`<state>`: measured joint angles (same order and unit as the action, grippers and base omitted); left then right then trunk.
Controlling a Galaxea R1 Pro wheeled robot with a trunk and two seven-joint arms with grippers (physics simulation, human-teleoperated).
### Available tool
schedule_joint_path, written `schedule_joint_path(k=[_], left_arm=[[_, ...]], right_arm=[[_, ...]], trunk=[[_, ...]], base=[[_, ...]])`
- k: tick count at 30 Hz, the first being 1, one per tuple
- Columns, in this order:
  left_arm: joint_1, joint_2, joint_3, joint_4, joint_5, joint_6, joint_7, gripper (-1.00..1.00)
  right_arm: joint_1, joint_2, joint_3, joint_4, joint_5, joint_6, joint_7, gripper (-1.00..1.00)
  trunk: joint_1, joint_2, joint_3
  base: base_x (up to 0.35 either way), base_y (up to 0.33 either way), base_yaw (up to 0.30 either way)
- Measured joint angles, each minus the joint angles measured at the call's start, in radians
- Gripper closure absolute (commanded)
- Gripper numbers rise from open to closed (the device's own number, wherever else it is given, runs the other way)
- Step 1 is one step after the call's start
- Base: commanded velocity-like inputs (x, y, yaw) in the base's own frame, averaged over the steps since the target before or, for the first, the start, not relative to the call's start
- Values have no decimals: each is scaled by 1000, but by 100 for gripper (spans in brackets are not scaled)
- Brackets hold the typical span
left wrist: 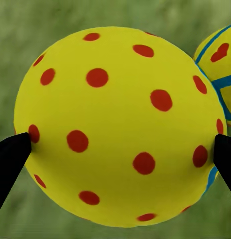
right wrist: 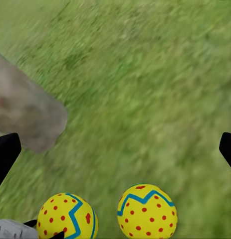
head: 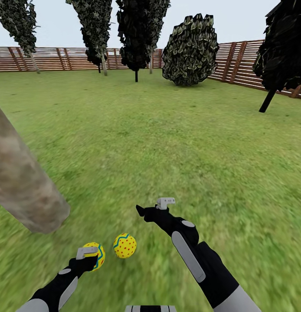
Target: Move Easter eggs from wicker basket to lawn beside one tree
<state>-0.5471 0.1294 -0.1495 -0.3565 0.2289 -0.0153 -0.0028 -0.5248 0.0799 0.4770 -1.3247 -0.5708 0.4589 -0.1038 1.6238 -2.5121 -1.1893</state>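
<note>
The left claw (head: 93, 256) is closed around one Easter egg (head: 96, 255), a yellow egg with red dots and a blue zigzag band, held low over the lawn (head: 168, 143) at the foot of the tree's mottled grey-tan trunk (head: 24, 186). In the left wrist view that held egg (left wrist: 120, 127) looms large, with a black fingertip (left wrist: 10, 159) pressed to one flank and the other fingertip against the opposite flank, so the grip is plainly on the egg. A second egg (head: 125, 245) lies on the grass just beside the held one, towards the robot's right, and its edge peeks in at the side of the left wrist view (left wrist: 220, 69). The right claw (head: 146, 211) hangs over bare grass a little ahead of the two eggs, its fingers spread wide apart and holding nothing; in the right wrist view its dark fingertips (right wrist: 5, 154) sit at opposite edges, with the trunk base (right wrist: 28, 117), the loose egg (right wrist: 147, 211) and the gripped egg (right wrist: 66, 217) all in sight on the green. The trunk leans across the left of the head view, near both eggs. Farther off, several dark trees (head: 139, 30) and a rounded bush (head: 190, 50) stand before the brown slatted fence (head: 237, 60) that rings the garden
</note>
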Motion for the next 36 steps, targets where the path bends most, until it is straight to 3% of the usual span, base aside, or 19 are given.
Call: schedule_joint_path(k=[23,36], left_arm=[[1,0,-1,-1,0,-4,2,100],[1,0,-2,0,0,-27,4,100]], right_arm=[[0,0,-1,-1,0,0,0,-100],[1,-2,-1,-10,0,0,-1,-100]], trunk=[[0,0,0],[6,-3,-50]], base=[[62,37,0],[0,0,0]])
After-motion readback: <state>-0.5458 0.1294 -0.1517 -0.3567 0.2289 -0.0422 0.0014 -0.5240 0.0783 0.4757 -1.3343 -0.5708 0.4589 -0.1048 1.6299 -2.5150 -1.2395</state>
